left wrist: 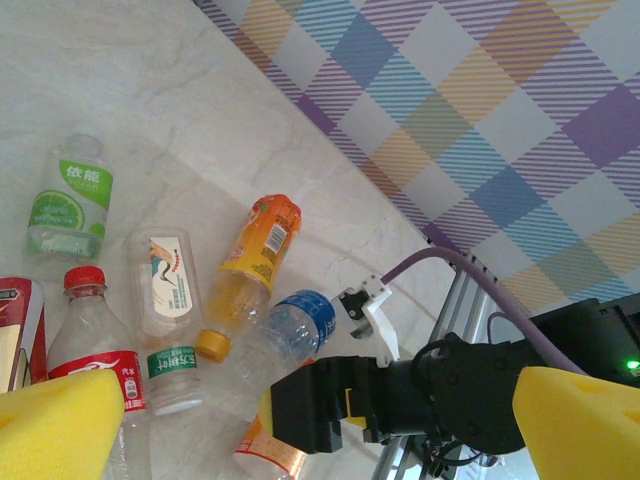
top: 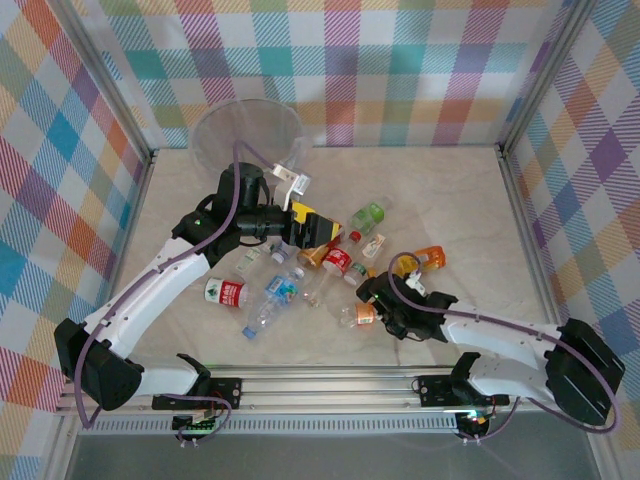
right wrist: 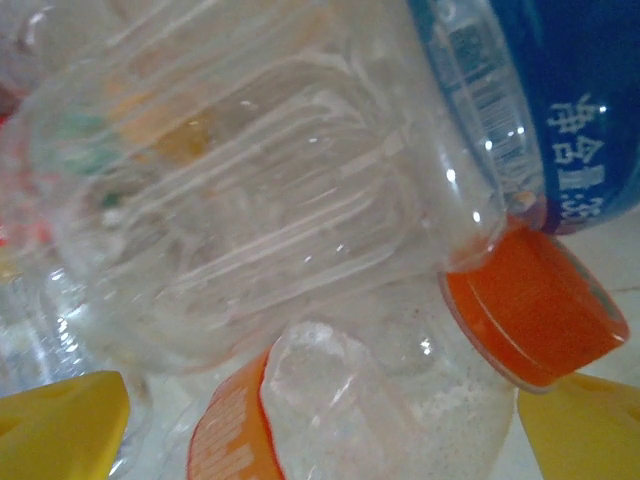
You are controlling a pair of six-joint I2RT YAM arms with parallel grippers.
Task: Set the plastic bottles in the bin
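The left arm (top: pixel 150 290) rises from its base, bends at the elbow and points its wrist rightward; the left gripper (top: pixel 316 230) has its yellow pads (left wrist: pixel 50 425) spread wide. The right arm (top: pixel 500 335) stretches low to the left, and the jaws of the right gripper (top: pixel 372 296) are likewise parted wide.

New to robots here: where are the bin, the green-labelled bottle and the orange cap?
bin (top: pixel 205 140), top external view, left wall.
green-labelled bottle (left wrist: pixel 75 195), left wrist view, its label.
orange cap (right wrist: pixel 535 305), right wrist view, its side.
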